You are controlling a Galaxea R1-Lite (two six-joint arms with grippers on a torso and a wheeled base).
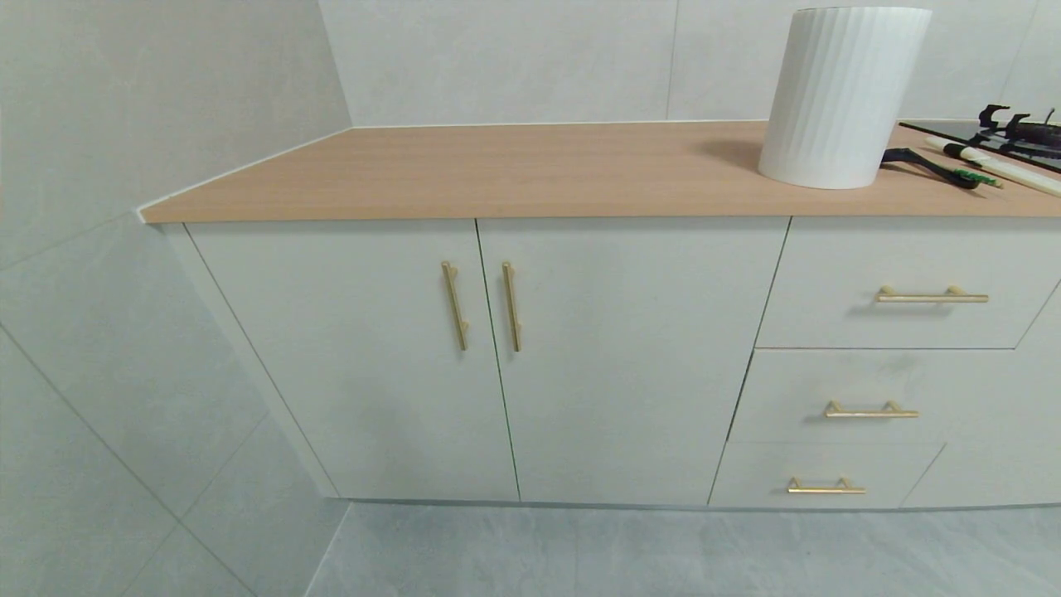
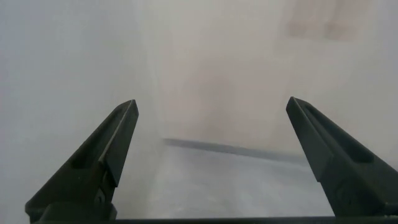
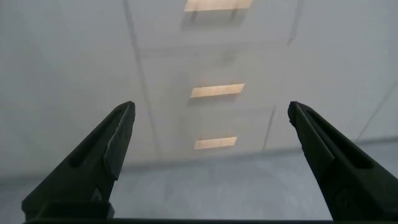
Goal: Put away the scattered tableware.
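- Both grippers hang low in front of the cabinet. The left gripper [image 2: 211, 101] is spread wide with nothing in it, and the right gripper [image 3: 211, 104] is the same, jaws apart and empty.
- The scattered utensils [image 1: 970, 166] lie on the countertop [image 1: 497, 170] at the far right, just beside the white ribbed container [image 1: 841, 95] on the stove side. I can make out a black-handled one [image 1: 928, 164] and a white-handled one [image 1: 1007, 168]; the rest is too small to tell.
- Their long axes run mostly along the counter, slanting toward the front edge as they go right.
- The right wrist view looks at the drawer stack [image 3: 216, 91], which sits right under those utensils, so I'd say the right arm is the nearer one.
- So the target is up and to the right of both grippers (neither is at counter height yet, going by what they're facing).
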